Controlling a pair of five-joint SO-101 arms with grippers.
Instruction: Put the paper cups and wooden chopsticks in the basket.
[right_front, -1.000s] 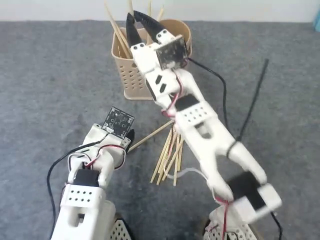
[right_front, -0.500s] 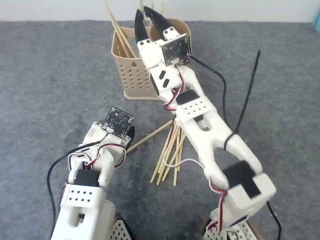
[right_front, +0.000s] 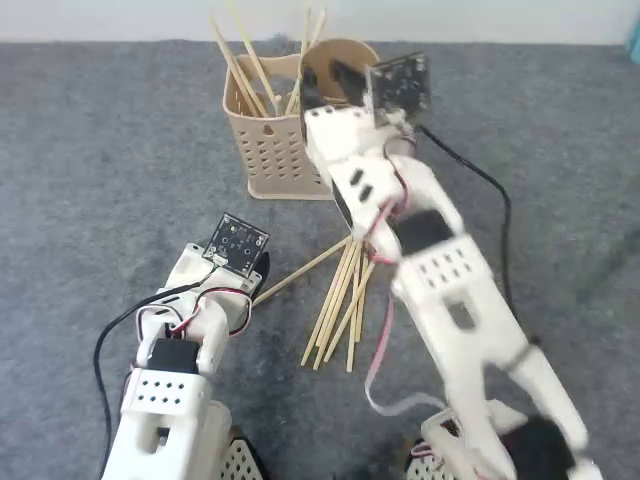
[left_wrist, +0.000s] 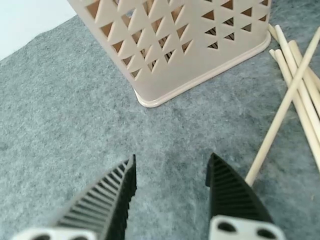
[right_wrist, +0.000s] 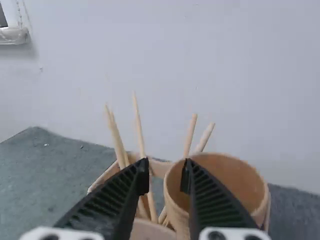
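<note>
chopsticks sit in two groups. the standing chopsticks lean upright in the basket, which stands at the upper centre of the high view. the loose chopsticks lie fanned on the grey felt mat at the middle of the frame, just below the basket's lower right corner. one of them angles off toward the left arm. the paper cup stands upright in the right side of the basket, its rim above the basket's rim.

the right arm stretches from the lower right of the high view up over the basket. in its wrist view the right gripper has its fingers a narrow gap apart and holds nothing. one finger is over the paper cup and the other is on the side of the standing chopsticks. the cup's near rim shows in the gap, though contact cannot be judged.

the left arm is at the lower left of the high view, with the left gripper low over the mat. in its wrist view the left gripper is a little over half open with nothing between its fingers. the near end of one of the loose chopsticks lies just beside one fingertip, and the basket stands beyond.
</note>
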